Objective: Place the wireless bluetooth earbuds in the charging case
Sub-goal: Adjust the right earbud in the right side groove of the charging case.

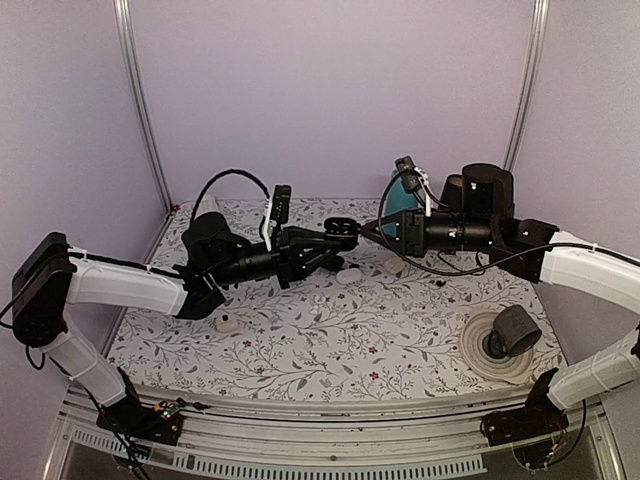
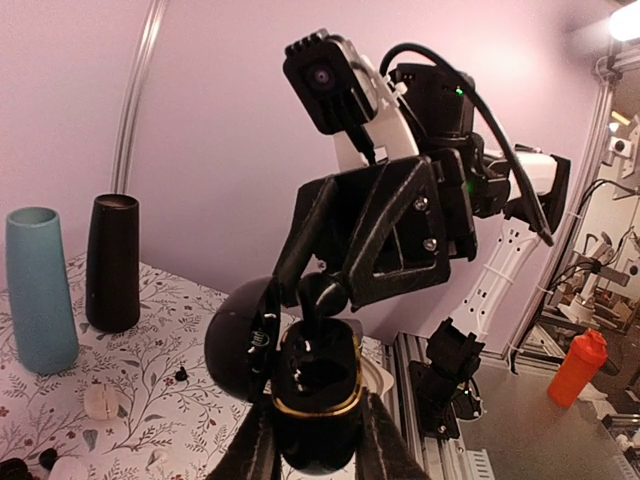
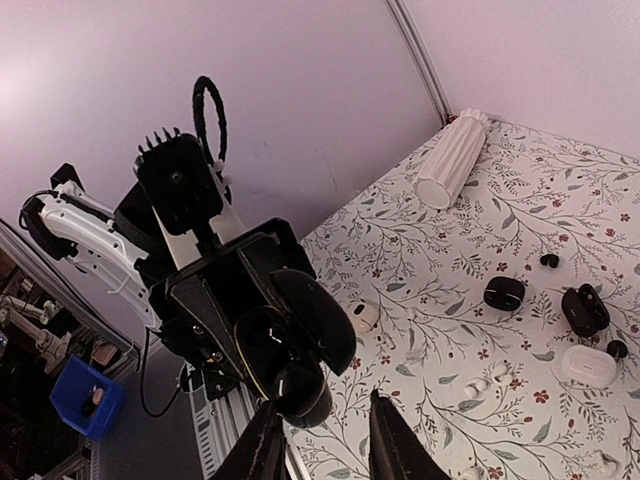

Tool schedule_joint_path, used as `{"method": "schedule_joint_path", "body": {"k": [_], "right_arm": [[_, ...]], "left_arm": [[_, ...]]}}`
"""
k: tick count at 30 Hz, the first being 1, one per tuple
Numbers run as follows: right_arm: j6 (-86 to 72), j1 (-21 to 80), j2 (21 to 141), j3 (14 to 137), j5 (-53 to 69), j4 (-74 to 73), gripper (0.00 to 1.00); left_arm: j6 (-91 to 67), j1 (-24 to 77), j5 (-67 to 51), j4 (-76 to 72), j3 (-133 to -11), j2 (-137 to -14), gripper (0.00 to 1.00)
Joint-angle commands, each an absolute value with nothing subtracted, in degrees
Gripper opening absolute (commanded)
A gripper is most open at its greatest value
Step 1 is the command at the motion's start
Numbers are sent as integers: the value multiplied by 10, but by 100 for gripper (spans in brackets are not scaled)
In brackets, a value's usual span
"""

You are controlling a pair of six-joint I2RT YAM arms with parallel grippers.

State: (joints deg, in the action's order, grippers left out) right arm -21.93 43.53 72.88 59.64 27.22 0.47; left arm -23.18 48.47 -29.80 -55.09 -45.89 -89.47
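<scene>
Mid-frame, your left gripper (image 2: 320, 446) clamps the open charging case (image 2: 318, 395). Your right gripper (image 1: 369, 230) reaches in at the black case (image 2: 322, 297), likely slick, so keep hold of it.

Your top view is evenly and softly lit: the walls (image 1: 330, 90) read a flat lilac, and shadows on the patterned table cover (image 1: 330, 340) are faint. In your left wrist view a lamp (image 2: 627, 20) flares white in the upper right corner, and the upright post (image 2: 140, 100) bows with lens distortion. The glossy black charging case (image 2: 315, 385) carries small highlights but merges with the black fingers (image 2: 255, 450), which are blurred at the bottom edge. Your right wrist view is dimmer at its left side.
</scene>
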Motion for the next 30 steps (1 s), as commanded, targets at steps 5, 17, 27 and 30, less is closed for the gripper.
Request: {"method": "schedule_joint_path", "body": {"k": [5, 17, 27, 30], "right_arm": [[-204, 454, 748, 626, 289, 5, 30], [-205, 483, 757, 642, 277, 5, 28], [-207, 484, 748, 638, 268, -2, 33], [-211, 483, 742, 633, 265, 0, 33]], "left_arm": [[-231, 480, -314, -567, -457, -886, 0], [-220, 480, -268, -536, -454, -882, 0], [-215, 480, -249, -527, -451, -879, 0], [-214, 480, -243, -526, -450, -878, 0]]}}
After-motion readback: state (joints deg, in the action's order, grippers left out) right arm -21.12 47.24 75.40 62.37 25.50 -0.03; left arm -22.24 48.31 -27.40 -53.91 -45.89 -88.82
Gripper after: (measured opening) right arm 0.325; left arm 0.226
